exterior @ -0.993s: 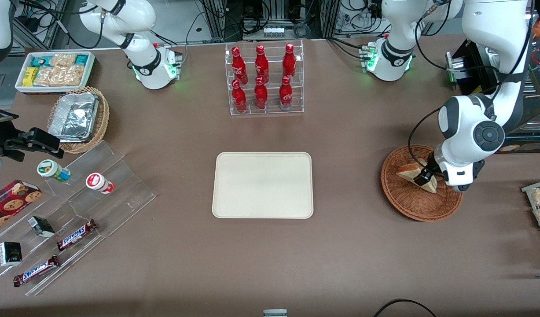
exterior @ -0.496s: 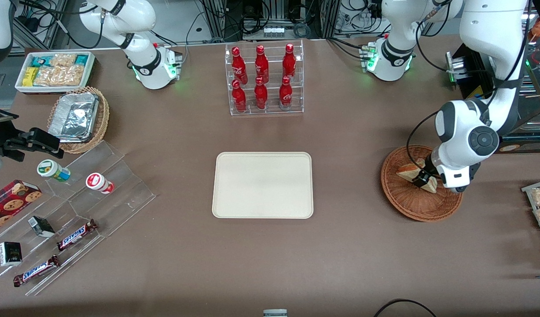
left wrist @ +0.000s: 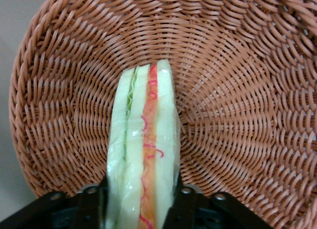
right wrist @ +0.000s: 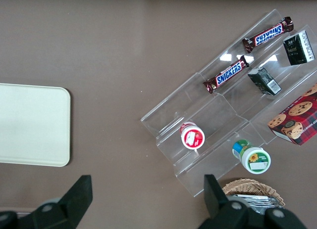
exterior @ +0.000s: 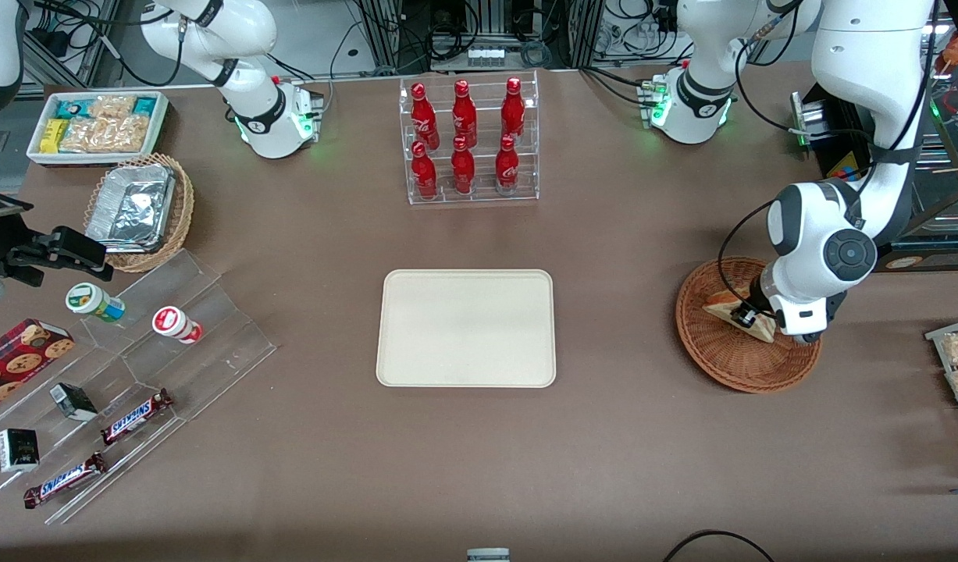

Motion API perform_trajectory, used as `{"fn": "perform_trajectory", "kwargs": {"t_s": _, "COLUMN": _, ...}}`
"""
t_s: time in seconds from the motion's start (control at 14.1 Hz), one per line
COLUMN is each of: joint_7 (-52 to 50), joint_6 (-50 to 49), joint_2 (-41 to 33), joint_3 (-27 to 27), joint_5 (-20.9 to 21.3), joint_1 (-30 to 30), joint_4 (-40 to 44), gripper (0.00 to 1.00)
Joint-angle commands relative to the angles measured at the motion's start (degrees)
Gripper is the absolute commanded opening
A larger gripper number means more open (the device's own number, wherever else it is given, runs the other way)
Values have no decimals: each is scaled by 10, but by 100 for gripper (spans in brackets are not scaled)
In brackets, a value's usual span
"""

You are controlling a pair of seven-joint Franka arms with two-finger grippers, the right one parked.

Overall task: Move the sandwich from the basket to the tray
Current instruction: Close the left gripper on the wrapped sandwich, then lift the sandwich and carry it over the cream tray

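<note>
The sandwich (exterior: 721,305) (left wrist: 143,150), a white bread wedge with red and green filling, stands on edge in the reddish-brown wicker basket (exterior: 728,363) (left wrist: 237,90) toward the working arm's end of the table. My left gripper (exterior: 746,316) (left wrist: 141,211) reaches down into the basket. It is shut on the sandwich, with one black finger pressed against each bread face. The wedge's tip points away from the fingers over the basket's weave. The cream tray (exterior: 467,328) (right wrist: 29,125) lies bare at mid-table, well apart from the basket.
A clear rack of red bottles (exterior: 469,140) stands farther from the front camera than the tray. Toward the parked arm's end are an acrylic stepped stand with snacks (exterior: 135,351), a foil container in a light basket (exterior: 139,211) and a white snack bin (exterior: 96,125).
The left arm's wrist has moved down a little toward the basket. Nothing else has moved.
</note>
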Motion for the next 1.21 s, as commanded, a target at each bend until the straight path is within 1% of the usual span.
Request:
{"fn": "perform_trajectory", "kwargs": {"t_s": 0.0, "joint_7": -6, "joint_6": -23, "joint_2": -19, "joint_3": 0, "joint_5": 11, "joint_1": -2, "joint_4": 14, "gripper": 28}}
{"fn": "perform_trajectory", "kwargs": {"t_s": 0.14, "joint_7": -5, "joint_6": -70, "joint_2": -33, "joint_3": -5, "joint_5": 12, "joint_1": -12, "joint_4": 46, "gripper": 28}}
{"fn": "perform_trajectory", "kwargs": {"t_s": 0.35, "joint_7": -3, "joint_6": -206, "joint_2": -33, "joint_3": -7, "joint_5": 12, "joint_1": -55, "joint_4": 153, "gripper": 28}}
{"fn": "perform_trajectory", "kwargs": {"t_s": 0.43, "joint_7": -2, "joint_6": -216, "joint_2": -32, "joint_3": -8, "joint_5": 12, "joint_1": -79, "joint_4": 173, "gripper": 27}}
{"fn": "perform_trajectory", "kwargs": {"t_s": 0.5, "joint_7": 1, "joint_6": -211, "joint_2": -31, "joint_3": -8, "joint_5": 26, "joint_1": -110, "joint_4": 177, "gripper": 25}}
{"fn": "perform_trajectory", "kwargs": {"t_s": 0.57, "joint_7": 8, "joint_6": -208, "joint_2": -26, "joint_3": -8, "joint_5": 50, "joint_1": -131, "joint_4": 182, "gripper": 25}}
{"fn": "perform_trajectory", "kwargs": {"t_s": 0.71, "joint_7": 14, "joint_6": -205, "joint_2": -4, "joint_3": -12, "joint_5": 55, "joint_1": -154, "joint_4": 201, "gripper": 23}}
{"fn": "perform_trajectory", "kwargs": {"t_s": 0.78, "joint_7": 25, "joint_6": -204, "joint_2": 9, "joint_3": -15, "joint_5": 51, "joint_1": -167, "joint_4": 214, "gripper": 21}}
{"fn": "perform_trajectory", "kwargs": {"t_s": 0.85, "joint_7": 45, "joint_6": -205, "joint_2": 27, "joint_3": -18, "joint_5": 42, "joint_1": -175, "joint_4": 236, "gripper": 21}}
{"fn": "perform_trajectory", "kwargs": {"t_s": 0.99, "joint_7": 80, "joint_6": -205, "joint_2": 61, "joint_3": -44, "joint_5": -1, "joint_1": -182, "joint_4": 277, "gripper": 21}}
{"fn": "perform_trajectory", "kwargs": {"t_s": 1.06, "joint_7": 83, "joint_6": -204, "joint_2": 74, "joint_3": -61, "joint_5": -6, "joint_1": -185, "joint_4": 293, "gripper": 16}}
{"fn": "perform_trajectory", "kwargs": {"t_s": 1.13, "joint_7": 83, "joint_6": -203, "joint_2": 89, "joint_3": -74, "joint_5": -6, "joint_1": -190, "joint_4": 308, "gripper": 16}}
